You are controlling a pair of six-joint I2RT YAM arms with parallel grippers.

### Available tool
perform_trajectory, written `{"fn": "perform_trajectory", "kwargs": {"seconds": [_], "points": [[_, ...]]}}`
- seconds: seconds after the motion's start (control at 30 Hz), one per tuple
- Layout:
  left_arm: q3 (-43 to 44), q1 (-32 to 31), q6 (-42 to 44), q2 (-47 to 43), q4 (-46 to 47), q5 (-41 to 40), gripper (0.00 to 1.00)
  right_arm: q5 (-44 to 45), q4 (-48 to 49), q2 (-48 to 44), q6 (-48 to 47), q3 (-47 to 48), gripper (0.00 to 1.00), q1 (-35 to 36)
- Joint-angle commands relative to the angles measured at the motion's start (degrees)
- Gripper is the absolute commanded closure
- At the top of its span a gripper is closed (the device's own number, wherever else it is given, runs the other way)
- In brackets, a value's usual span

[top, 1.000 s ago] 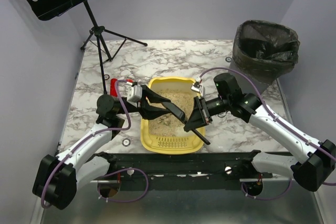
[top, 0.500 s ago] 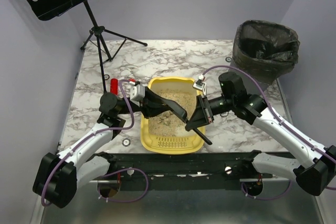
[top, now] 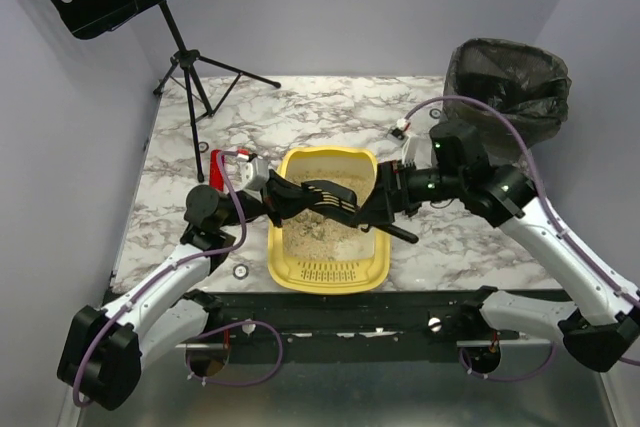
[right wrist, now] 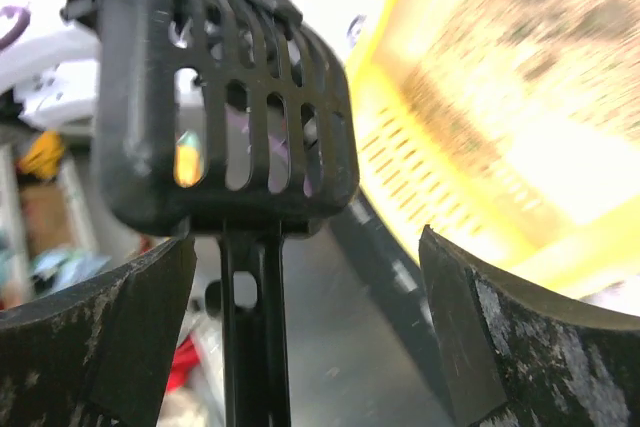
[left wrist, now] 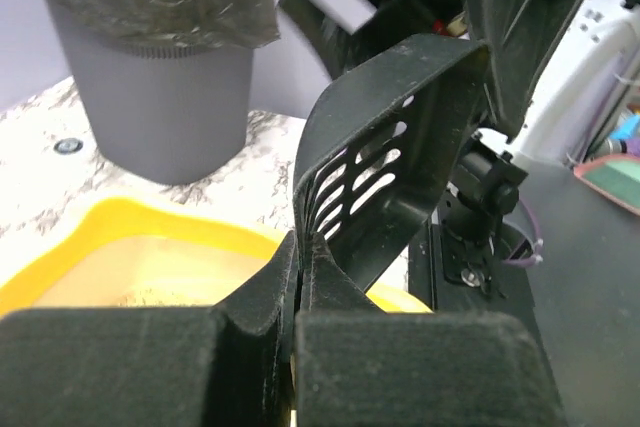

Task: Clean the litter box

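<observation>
We see a black slotted scoop (right wrist: 225, 117) held above the litter box (top: 280, 262), with the left pincer (left wrist: 297, 347) pinching it and the right pincer (right wrist: 305, 277) spread wide.

The yellow litter box sits on the marble-patterned desk (top: 330, 112) just ahead of the arm bases, between the two arms. Its sieve section (top: 328, 270) is at the near end and beige litter (top: 310, 237) fills the rest. From the left wrist view we see the left fingers (left wrist: 420, 367) pressed together on an edge of the scoop's slotted head. From the right wrist view the right fingers (right wrist: 100, 337) stand apart on either side of the scoop's handle, touching nothing we can make out. A grey bin (top: 505, 97) lined with a black bag stands at the desk's far right corner, well apart from the box.
</observation>
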Motion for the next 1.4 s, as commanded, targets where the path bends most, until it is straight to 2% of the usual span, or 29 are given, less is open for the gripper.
{"fn": "perform_trajectory", "kwargs": {"seconds": [0.0, 0.1, 0.13, 0.23, 0.27, 0.3, 0.33, 0.4, 0.47, 0.53, 0.67, 0.97, 1.23, 1.3, 1.37], "points": [[-2.5, -0.5, -3.7, -6.2, -9.1, -11.1, 1.0, 17.9, -2.5, -6.3, -5.7, 3.8, 0.0, -0.2], [-2.8, -0.5, -5.9, -9.7, -15.3, -16.0, 1.0, 22.2, 4.9, -13.3, -5.7, 0.9, 0.0, -0.2], [-2.1, -0.6, -6.4, -10.0, -16.7, -16.3, 1.0, 25.9, 10.4, -18.1, -5.4, -0.5, 0.0, -0.2], [0.0, -0.5, -9.1, -10.3, -22.9, -18.3, 1.0, 30.6, 22.6, -26.0, -3.9, -9.2, 0.0, -0.2], [1.0, -0.5, -9.3, -9.9, -26.5, -18.5, 1.0, 32.1, 25.5, -31.7, -3.3, -11.9, 0.0, -0.2], [1.9, -0.5, -9.3, -9.5, -28.4, -18.6, 1.0, 32.9, 28.5, -34.5, -1.2, -19.3, 0.0, -0.2], [3.5, -0.5, -9.3, -9.2, -29.9, -17.7, 1.0, 33.3, 36.0, -37.0, -0.6, -22.7, 0.0, -0.2], [4.3, -0.6, -10.0, -9.0, -31.4, -17.0, 1.0, 32.8, 40.1, -42.9, -1.2, -29.3, 0.0, -0.2], [5.3, -0.5, -11.2, -9.2, -33.5, -17.0, 1.0, 32.9, 36.2, -44.0, -2.1, -29.0, 0.0, -0.2], [7.4, -0.6, -11.2, -9.0, -36.7, -16.5, 1.0, 32.8, 28.6, -42.6, -3.1, -26.2, 0.0, -0.2], [7.8, -0.7, -12.7, -7.2, -39.0, -16.4, 1.0, 32.9, 21.5, -37.7, -3.2, -23.0, 0.04, -0.2], [9.7, -0.6, -12.1, -3.3, -42.9, -17.4, 1.0, 20.3, 24.7, -30.8, -3.8, -22.4, 0.17, -0.2], [9.1, -0.7, -12.6, -3.3, -42.2, -16.4, 1.0, 17.6, 24.9, -26.6, -3.2, -22.2, 0.25, -0.2], [9.0, -0.7, -12.7, -3.2, -42.0, -16.4, 1.0, 16.9, 25.4, -26.0, -2.4, -22.1, 0.34, -0.2], [9.1, -0.6, -12.5, -2.9, -42.3, -16.4, 1.0, 16.5, 26.4, -25.7, -2.2, -22.3, 0.38, -0.2]]}}
